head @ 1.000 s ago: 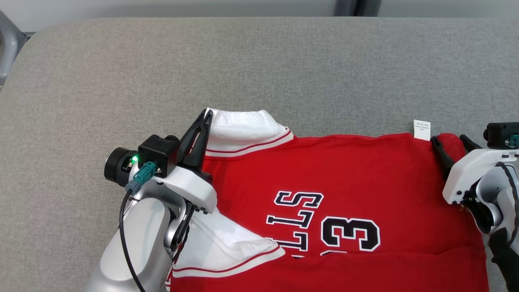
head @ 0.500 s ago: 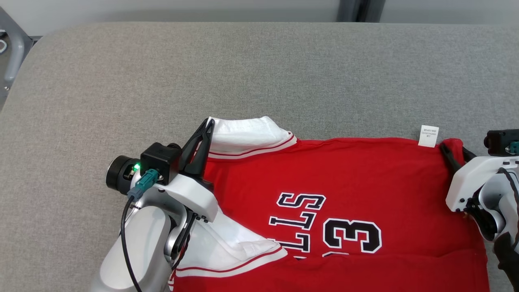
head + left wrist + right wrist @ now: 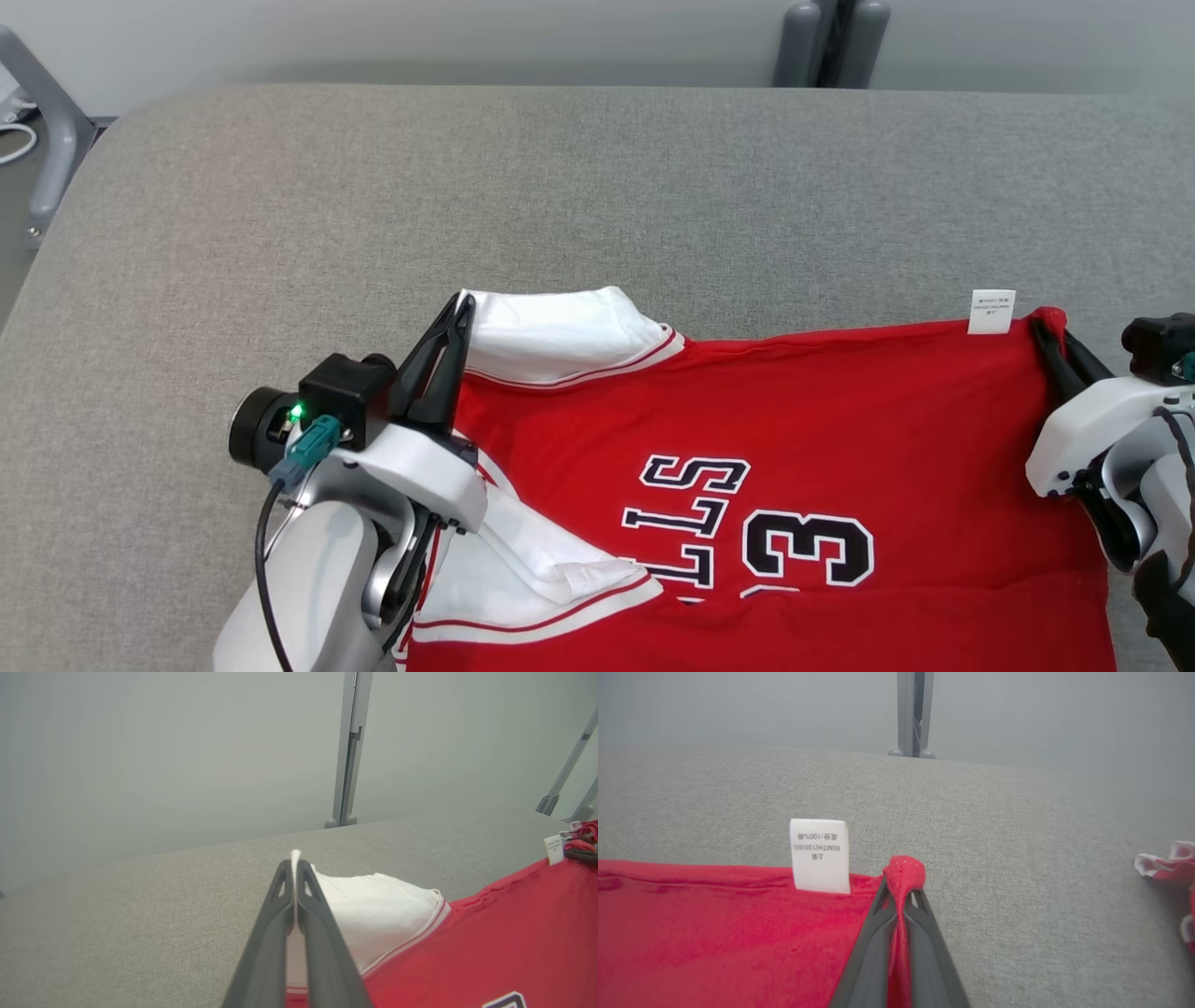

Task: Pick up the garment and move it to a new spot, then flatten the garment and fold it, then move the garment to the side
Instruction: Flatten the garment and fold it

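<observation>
Head view: the red jersey (image 3: pixel 840 420) lies spread on the near half of the grey padded table (image 3: pixel 560 187), lettering up. The left arm comes in from the lower left, forearm slanting up the view, and the left gripper (image 3: pixel 457 303) is clamped tight on the edge of the white sleeve (image 3: pixel 560 327). The right arm enters from the right edge. The right gripper (image 3: pixel 1047 329) is pinching the jersey's red corner just beside the white care label (image 3: pixel 991 311), with fabric bunched at the tips.
</observation>
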